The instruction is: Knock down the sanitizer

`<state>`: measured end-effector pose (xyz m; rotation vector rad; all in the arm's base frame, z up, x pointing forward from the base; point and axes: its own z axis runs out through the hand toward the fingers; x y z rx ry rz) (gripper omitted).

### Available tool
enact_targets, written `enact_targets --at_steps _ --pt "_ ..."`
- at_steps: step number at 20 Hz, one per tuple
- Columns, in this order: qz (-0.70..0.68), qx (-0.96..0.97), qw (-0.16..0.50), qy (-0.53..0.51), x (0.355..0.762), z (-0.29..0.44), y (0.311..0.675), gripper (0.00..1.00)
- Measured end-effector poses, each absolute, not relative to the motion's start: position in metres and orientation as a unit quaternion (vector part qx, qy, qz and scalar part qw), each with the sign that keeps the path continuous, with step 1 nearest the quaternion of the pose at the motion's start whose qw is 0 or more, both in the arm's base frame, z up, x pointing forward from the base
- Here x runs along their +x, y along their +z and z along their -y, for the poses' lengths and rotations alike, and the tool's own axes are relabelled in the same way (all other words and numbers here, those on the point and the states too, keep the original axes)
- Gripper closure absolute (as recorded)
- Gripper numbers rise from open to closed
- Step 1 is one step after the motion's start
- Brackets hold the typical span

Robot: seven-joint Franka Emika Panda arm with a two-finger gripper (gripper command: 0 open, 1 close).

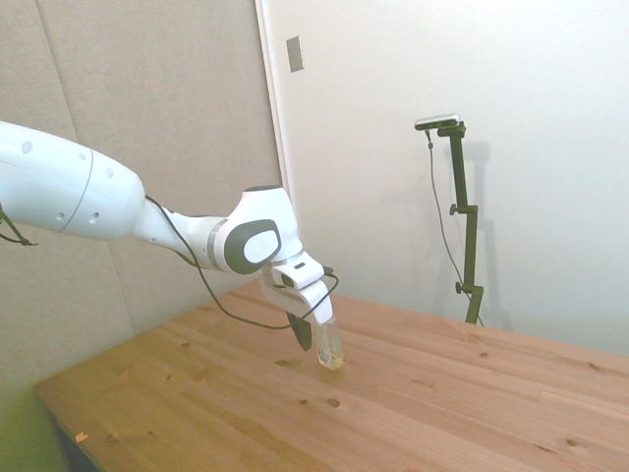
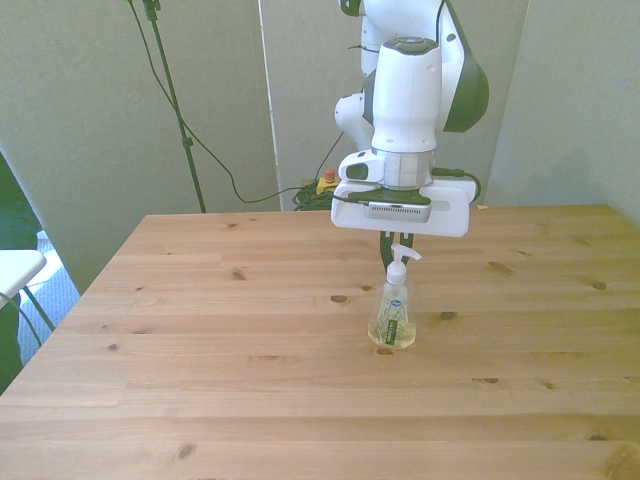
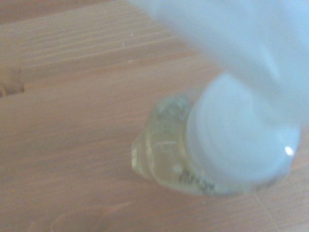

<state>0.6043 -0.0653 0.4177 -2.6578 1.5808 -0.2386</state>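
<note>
The sanitizer (image 2: 392, 318) is a small clear pump bottle with yellowish liquid and a white pump top. It stands on its base near the middle of the wooden table (image 2: 200, 330). My gripper (image 2: 388, 255) hangs just behind the pump head, its dark fingers together and pointing down, holding nothing. In the side view the sanitizer (image 1: 330, 350) sits directly under the white hand, with the gripper (image 1: 304, 337) right beside the bottle's upper part; I cannot tell whether they touch. The wrist view shows the sanitizer (image 3: 164, 150) from above, blurred, with its white top close to the lens.
Bare wood surrounds the bottle on all sides. A white object (image 2: 15, 272) pokes in past the table's edge on the front view's left. Cables and a red button (image 2: 327, 178) lie at the table's back edge.
</note>
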Motion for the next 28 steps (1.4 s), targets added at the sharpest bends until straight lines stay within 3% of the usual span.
enact_targets --at_steps 16,23,24,28 --pt "-0.537 -0.838 0.023 -0.098 0.715 0.069 0.425 1.00" --pt "-0.547 -0.830 0.031 -0.111 0.745 0.073 0.422 1.00" --pt "-0.547 -0.829 0.032 -0.110 0.746 0.073 0.422 0.00" --pt "-0.548 -0.830 0.033 -0.104 0.745 0.072 0.427 0.00"
